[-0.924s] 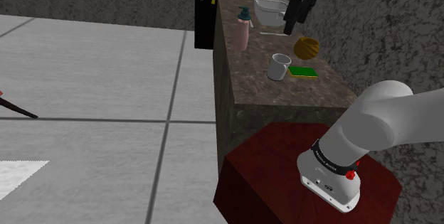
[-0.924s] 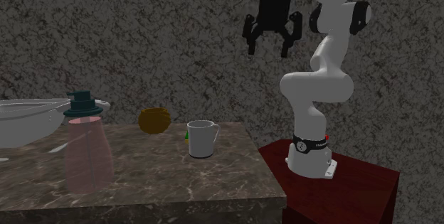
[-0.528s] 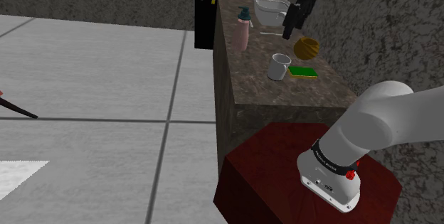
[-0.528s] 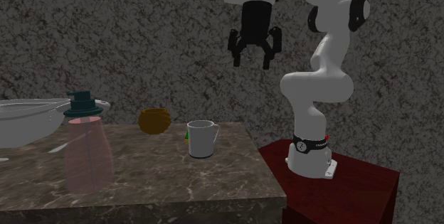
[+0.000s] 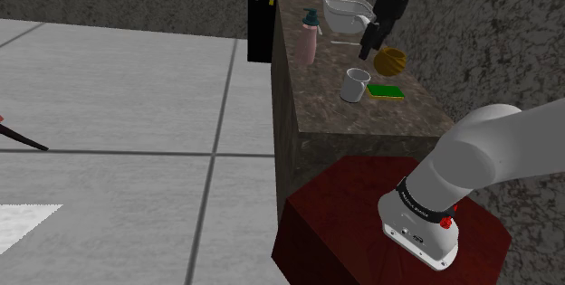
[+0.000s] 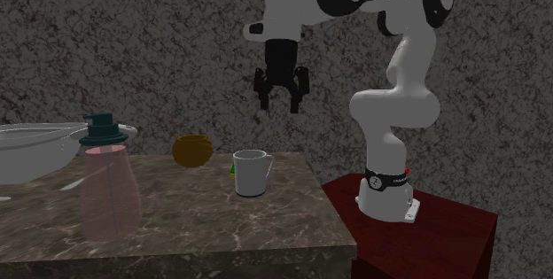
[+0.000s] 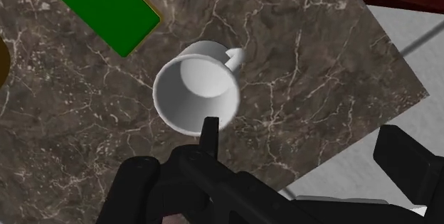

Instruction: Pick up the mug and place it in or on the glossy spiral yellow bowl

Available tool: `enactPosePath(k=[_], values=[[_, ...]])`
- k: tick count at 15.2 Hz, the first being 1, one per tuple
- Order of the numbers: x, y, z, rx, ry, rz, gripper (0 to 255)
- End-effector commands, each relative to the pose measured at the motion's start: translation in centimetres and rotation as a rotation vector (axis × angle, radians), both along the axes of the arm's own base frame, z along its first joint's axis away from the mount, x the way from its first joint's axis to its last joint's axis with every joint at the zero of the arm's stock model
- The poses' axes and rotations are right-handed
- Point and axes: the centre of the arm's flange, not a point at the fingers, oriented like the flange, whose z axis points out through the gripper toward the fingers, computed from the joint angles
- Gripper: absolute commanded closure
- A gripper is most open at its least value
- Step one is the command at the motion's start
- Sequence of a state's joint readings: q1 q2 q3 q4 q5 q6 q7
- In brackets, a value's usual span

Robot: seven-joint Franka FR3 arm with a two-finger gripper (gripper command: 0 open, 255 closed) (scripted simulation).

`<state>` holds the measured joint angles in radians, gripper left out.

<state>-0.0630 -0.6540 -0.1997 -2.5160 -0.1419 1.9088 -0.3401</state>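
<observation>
The approach was the step in hand: the gripper (image 6: pixel 281 104), fingers apart and empty, hung above the white mug (image 6: pixel 252 173) standing upright near the end of the worktop (image 6: pixel 177 224) by the stand (image 6: pixel 425 226), and the next move likely called for lowering around its rim

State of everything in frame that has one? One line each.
mug: upright, empty, on the counter, not held
gripper: open, above the mug, not touching
yellow bowl: upright on the counter
pump bottle: upright, cap on
green sponge: lying flat
</observation>
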Motion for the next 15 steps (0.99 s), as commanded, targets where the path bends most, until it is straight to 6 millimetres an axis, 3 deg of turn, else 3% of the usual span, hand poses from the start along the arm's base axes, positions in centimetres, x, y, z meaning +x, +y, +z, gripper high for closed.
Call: enactPosePath(k=[1,11,15], values=[[0.5,-2.2,-1.7,0.016,-0.003,-0.004,0],[4.2,-12.5,-10.6,0.101,-0.008,-0.024,0],[4.3,-12.3,-12.7,0.101,-0.008,-0.024,0]])
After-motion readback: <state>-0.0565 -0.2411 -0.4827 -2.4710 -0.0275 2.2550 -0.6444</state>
